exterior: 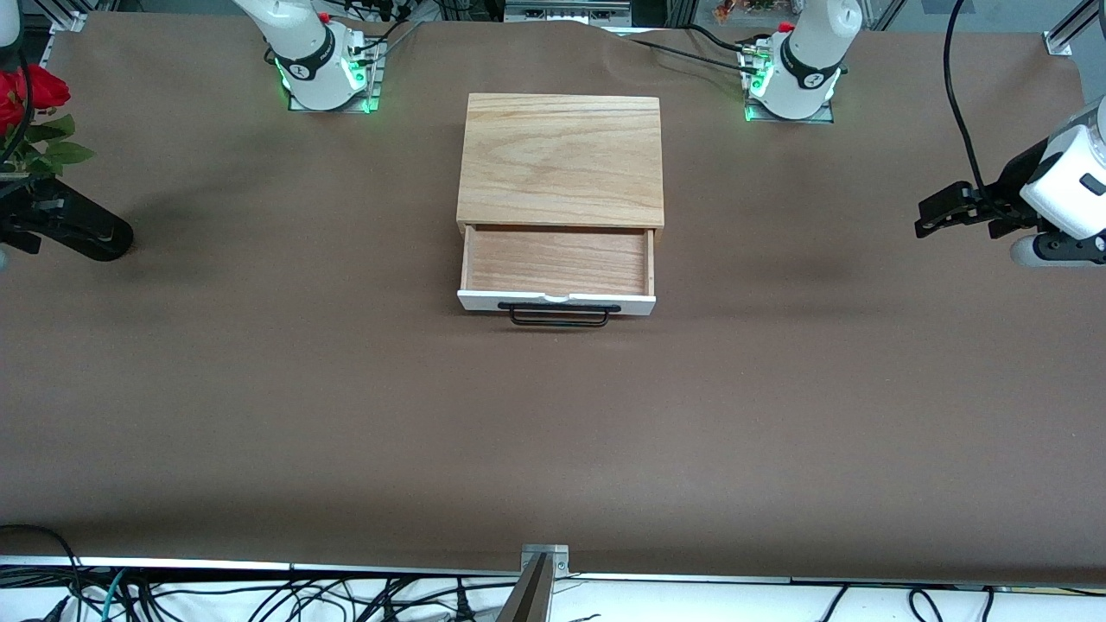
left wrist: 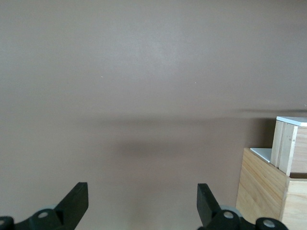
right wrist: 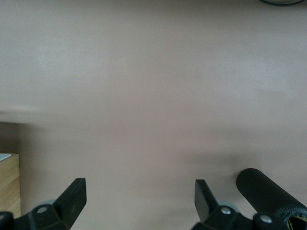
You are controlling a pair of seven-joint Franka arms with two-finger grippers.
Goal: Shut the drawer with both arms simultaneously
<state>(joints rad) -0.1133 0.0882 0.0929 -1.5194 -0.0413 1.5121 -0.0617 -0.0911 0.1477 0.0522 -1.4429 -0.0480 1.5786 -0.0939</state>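
Light-wood drawer (exterior: 557,263) with its white front and black wire handle stood pulled out of the oak-coloured box (exterior: 562,160) mid-table. Only the wrist views showed both pincers wide apart, holding nothing: the left gripper (left wrist: 143,201) over the table's left-arm edge, the right gripper (right wrist: 140,197), cut off in the front view, over the right-arm edge.

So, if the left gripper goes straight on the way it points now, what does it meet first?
Probably the brown table cover: the left gripper has open fingers with nothing between them. The wooden box with its open drawer sits off to one side, seemingly outside that line.
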